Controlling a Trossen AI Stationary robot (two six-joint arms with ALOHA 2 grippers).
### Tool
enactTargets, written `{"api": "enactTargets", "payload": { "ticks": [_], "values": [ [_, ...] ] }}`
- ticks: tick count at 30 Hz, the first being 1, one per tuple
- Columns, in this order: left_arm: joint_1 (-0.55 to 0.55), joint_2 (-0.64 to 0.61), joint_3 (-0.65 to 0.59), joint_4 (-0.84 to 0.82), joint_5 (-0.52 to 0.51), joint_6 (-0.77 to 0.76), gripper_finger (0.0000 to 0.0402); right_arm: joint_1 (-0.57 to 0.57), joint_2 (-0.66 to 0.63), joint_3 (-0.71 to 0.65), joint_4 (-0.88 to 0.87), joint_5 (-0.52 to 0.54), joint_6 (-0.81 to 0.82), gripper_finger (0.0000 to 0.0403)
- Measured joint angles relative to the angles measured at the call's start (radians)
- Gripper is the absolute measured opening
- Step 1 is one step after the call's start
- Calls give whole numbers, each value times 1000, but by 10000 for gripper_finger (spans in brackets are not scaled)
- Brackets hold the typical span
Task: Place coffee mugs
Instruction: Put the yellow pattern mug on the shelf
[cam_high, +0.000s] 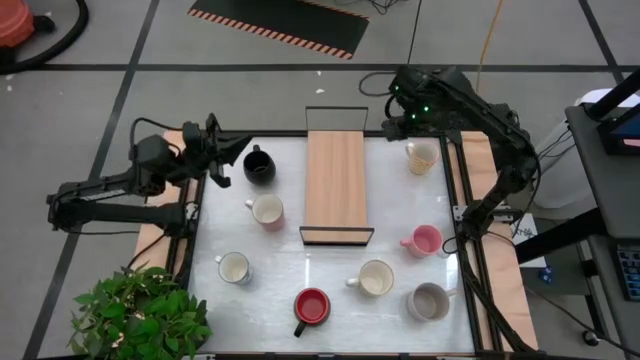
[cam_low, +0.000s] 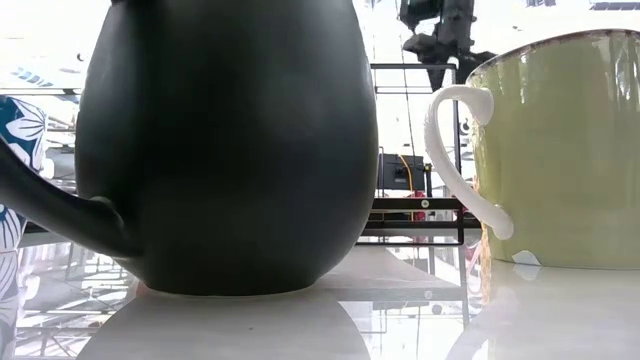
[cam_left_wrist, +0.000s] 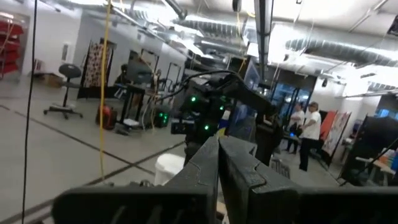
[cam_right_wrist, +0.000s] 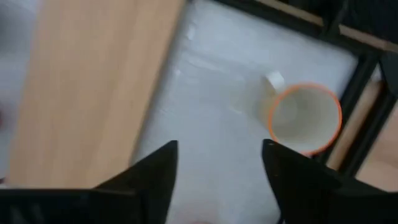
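Observation:
Eight coffee mugs stand upright on their bases on the white table, around a long wooden tray (cam_high: 335, 185). A black mug (cam_high: 260, 165) stands left of the tray and a cream mug (cam_high: 422, 156) right of it. My left gripper (cam_high: 236, 151) is shut and raised just left of the black mug, clear of it; the left wrist view looks out level into the room. My right gripper (cam_right_wrist: 217, 149) hangs open, pointing down over bare table between the tray (cam_right_wrist: 87, 81) and the cream mug (cam_right_wrist: 305, 118). Nothing is between its fingers.
Nearer the front stand a pinkish-white mug (cam_high: 267, 211), a white mug (cam_high: 233, 267), a red mug (cam_high: 312, 306), a cream mug (cam_high: 375, 278), a grey mug (cam_high: 430, 301) and a pink mug (cam_high: 424, 240). A potted plant (cam_high: 140, 315) stands at the near left corner. People stand in the room beyond.

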Motion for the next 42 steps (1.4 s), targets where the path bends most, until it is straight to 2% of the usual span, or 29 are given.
{"api": "enactTargets", "payload": {
  "ticks": [4, 8, 14, 16, 22, 26, 34, 39, 42],
  "values": [
    [-1, 0, 0, -1, -11, -20, 39, 0, 0, -96, 0, 9, 3, 298],
    [-1, 2, 0, -7, -18, -22, 58, 0, 0, -181, 0, 13, -37, 322],
    [-3, 2, 0, -40, -18, -27, 109, -4, 0, -315, 0, 43, -157, 326],
    [-6, 2, 0, -41, -23, -41, 136, -9, 0, -361, 2, 51, -194, 326],
    [-13, 1, 0, -29, -51, -71, 226, -18, 0, -477, 25, 165, -285, 325],
    [-13, 1, 0, -24, -53, -113, 265, -23, 0, -516, 81, 173, -357, 325],
    [-38, 21, 0, -9, -52, -201, 275, -23, 0, -527, 242, 172, -514, 325],
    [-90, 58, 6, 41, -58, -198, 276, -29, 0, -527, 328, 169, -620, 325],
    [-130, 105, 58, 16, -95, -162, 276, -39, 0, -527, 370, 168, -670, 324]
  ]
}}
